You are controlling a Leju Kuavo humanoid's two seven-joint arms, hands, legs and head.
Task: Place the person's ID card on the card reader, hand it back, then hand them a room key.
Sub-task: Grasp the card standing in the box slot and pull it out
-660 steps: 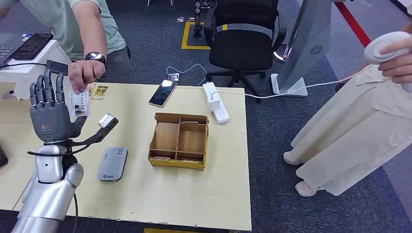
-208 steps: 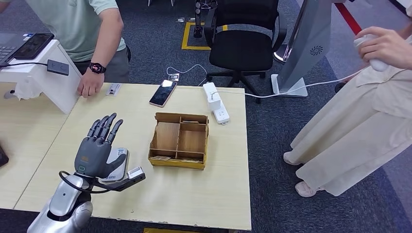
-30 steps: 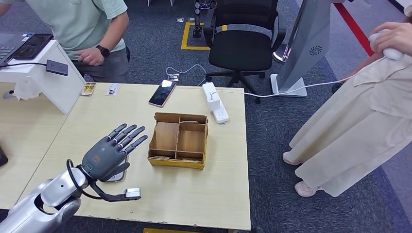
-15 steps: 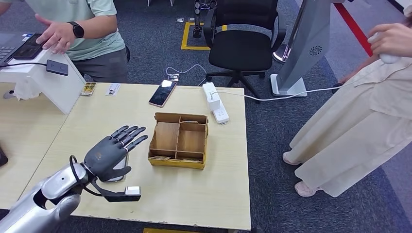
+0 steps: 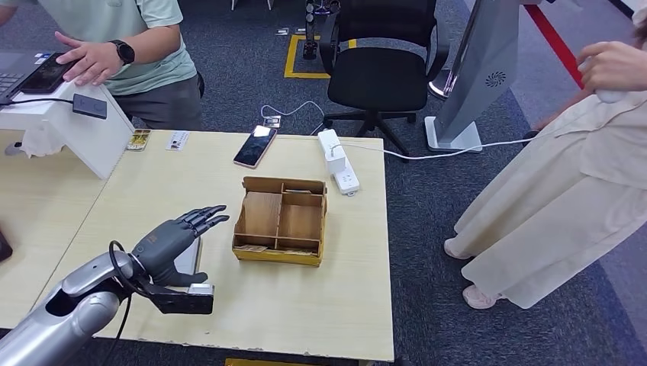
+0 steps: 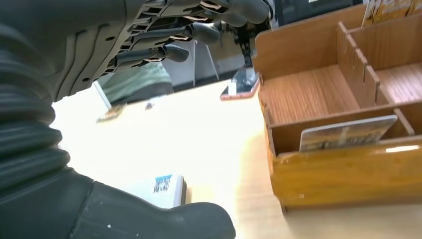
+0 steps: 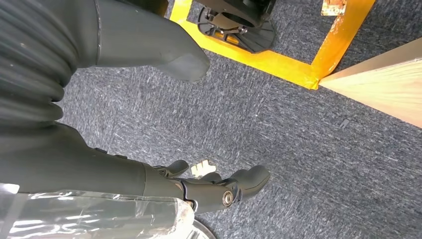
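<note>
Office tabletop, centre frame. Left robot hand empty, fingers spread flat, hovering over card reader lower left. ID step looks done; key step up. Next: reach into wooden box, pinch upright room key in near slot.

Dark grey many-fingered left hand stretched flat, fingers apart, nothing held, above a grey rounded card reader on the pale wooden table. Just beside: an open brown wooden divided box. Further back, a dark smartphone and white power strip.
</note>
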